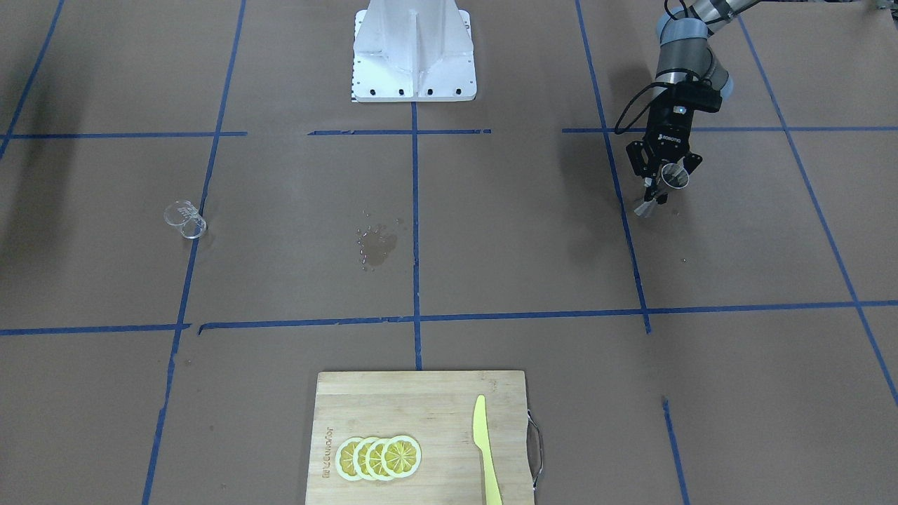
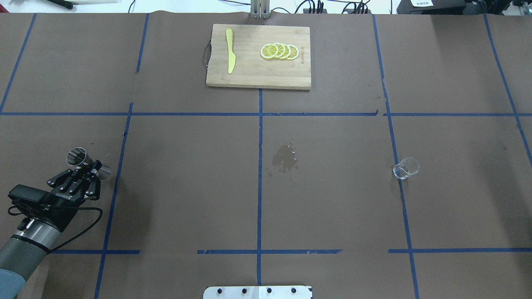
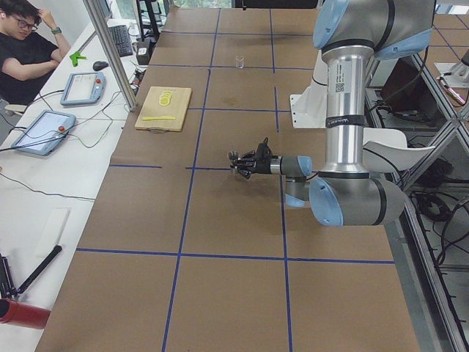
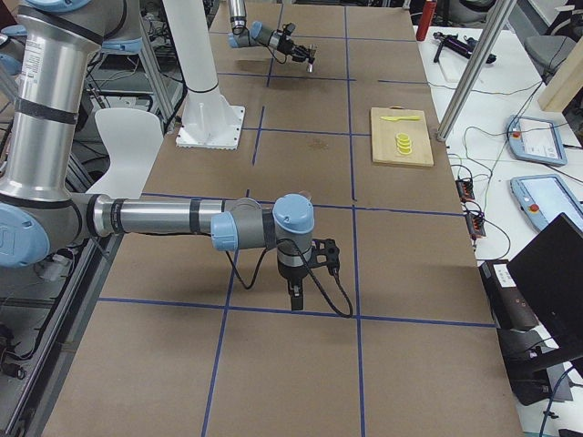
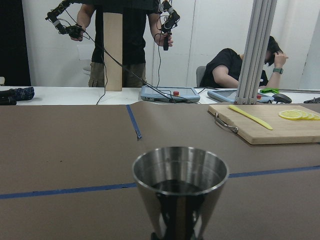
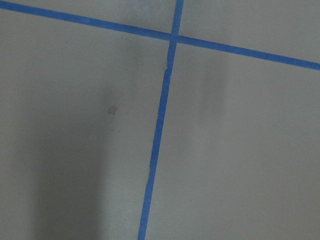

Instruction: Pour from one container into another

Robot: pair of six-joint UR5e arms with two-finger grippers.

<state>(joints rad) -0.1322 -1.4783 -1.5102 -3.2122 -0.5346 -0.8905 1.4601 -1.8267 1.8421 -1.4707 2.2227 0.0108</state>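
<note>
The steel jigger (image 2: 77, 156) stands upright at the table's left side, and my left gripper (image 2: 93, 166) is shut on its narrow waist, reaching in level from the side. The left wrist view has the jigger's upper cone (image 5: 180, 185) close up, with dark contents inside. I cannot tell whether its foot touches the table. The clear glass measuring cup (image 2: 406, 168) stands alone on the right side, also seen as the cup (image 1: 186, 219) in the front view. My right gripper (image 4: 293, 299) points down over the table far from both; it is wide open.
A small puddle (image 2: 284, 160) wets the paper mid-table. A wooden cutting board (image 2: 249, 72) at the far edge carries a yellow knife (image 2: 230, 56) and lemon slices (image 2: 279, 51). The white robot base (image 1: 414, 56) is on the robot's side. One operator stands and another person sits beyond the far edge.
</note>
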